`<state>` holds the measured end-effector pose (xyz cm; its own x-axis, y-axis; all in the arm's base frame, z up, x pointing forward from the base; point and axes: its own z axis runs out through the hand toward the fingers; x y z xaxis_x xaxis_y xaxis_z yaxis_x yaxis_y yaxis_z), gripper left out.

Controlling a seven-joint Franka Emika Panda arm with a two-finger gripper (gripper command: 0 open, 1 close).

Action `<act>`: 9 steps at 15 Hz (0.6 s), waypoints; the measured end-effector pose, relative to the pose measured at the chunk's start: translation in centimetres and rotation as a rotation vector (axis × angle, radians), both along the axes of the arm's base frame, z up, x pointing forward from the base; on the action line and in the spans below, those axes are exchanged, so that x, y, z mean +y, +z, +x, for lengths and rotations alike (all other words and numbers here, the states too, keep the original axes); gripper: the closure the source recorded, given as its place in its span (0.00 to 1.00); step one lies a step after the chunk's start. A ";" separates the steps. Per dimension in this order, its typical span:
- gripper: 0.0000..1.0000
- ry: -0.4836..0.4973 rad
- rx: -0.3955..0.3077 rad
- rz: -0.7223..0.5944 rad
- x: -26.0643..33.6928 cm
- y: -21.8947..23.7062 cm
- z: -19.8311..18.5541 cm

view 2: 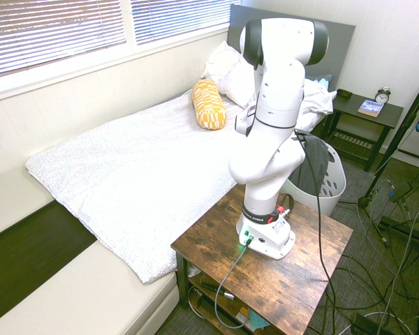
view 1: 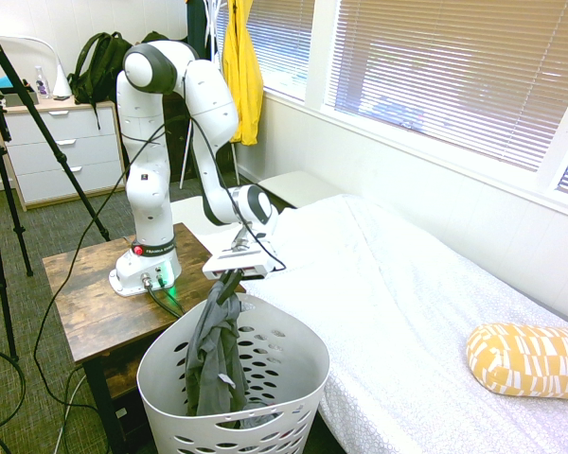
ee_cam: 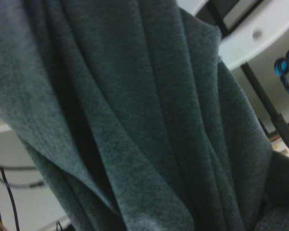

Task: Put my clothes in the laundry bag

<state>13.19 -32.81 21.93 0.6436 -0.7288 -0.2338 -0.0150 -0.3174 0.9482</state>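
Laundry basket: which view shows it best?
First exterior view: the laundry basket shows all but its lower part, the grey shirt hanging into it. Second exterior view shows only part behind the arm. Wrist view is mostly shirt.
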 end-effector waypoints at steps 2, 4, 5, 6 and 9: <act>0.00 0.009 -0.014 0.004 -0.1 -1.8 0.1; 0.00 0.009 0.003 0.003 -0.4 -2.4 0.1; 0.00 0.010 0.008 0.004 -0.5 -2.6 0.1; 0.00 0.011 0.011 0.006 -0.5 -2.6 0.1; 0.00 -0.081 -0.010 0.063 -0.2 -2.8 -0.2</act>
<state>12.95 -33.02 19.13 0.5854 -0.7628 -0.2747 -0.0525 -0.3739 0.9260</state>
